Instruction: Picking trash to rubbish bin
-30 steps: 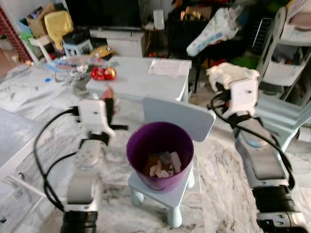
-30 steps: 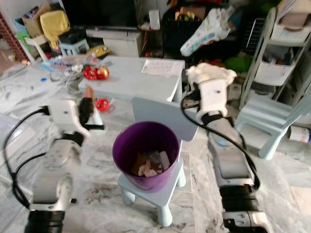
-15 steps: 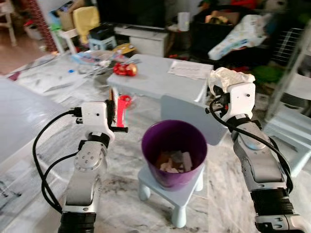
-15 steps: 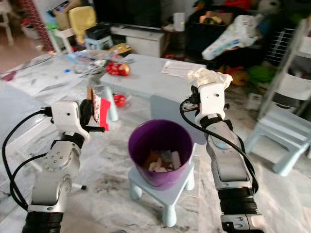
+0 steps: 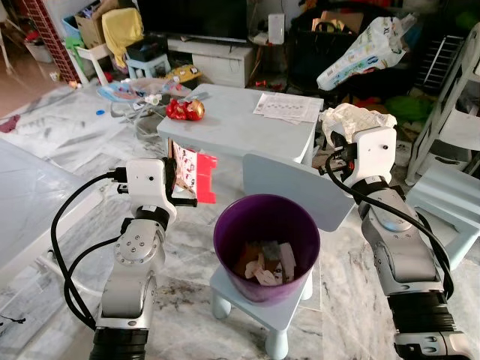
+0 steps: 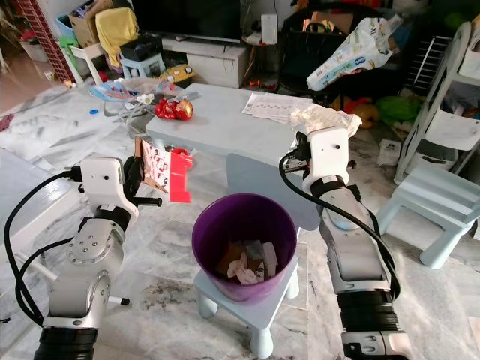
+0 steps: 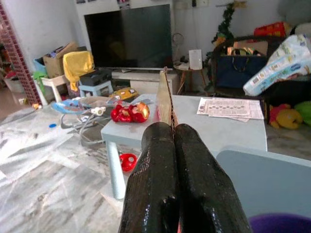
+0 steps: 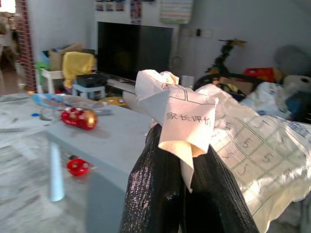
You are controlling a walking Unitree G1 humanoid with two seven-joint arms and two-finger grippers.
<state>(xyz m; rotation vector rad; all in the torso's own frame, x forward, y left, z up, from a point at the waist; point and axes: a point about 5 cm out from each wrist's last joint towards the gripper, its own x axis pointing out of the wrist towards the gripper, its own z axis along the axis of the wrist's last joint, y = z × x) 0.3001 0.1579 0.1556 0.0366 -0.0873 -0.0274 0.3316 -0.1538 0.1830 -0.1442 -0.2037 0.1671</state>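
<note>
Purple rubbish bin (image 5: 266,251) sits on a small stool between the arms, the left gripper (image 5: 174,182) clamping a red-and-white card (image 5: 196,178) beside it, the right gripper (image 8: 187,191) clenching crumpled paper (image 5: 351,118) behind it.

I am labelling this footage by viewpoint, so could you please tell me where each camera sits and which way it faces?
Left eye view: on the head, looking forward and down at the purple bin on a small stool; both silver arms show.
Right eye view: the stereo partner, same scene; left gripper holds a red and white wrapper, right gripper a crumpled paper.
Left wrist view: looks along shut fingers toward the blue table.
Right wrist view: looks along fingers pinching the paper.
Shared: both wrist views show the table and television.
</note>
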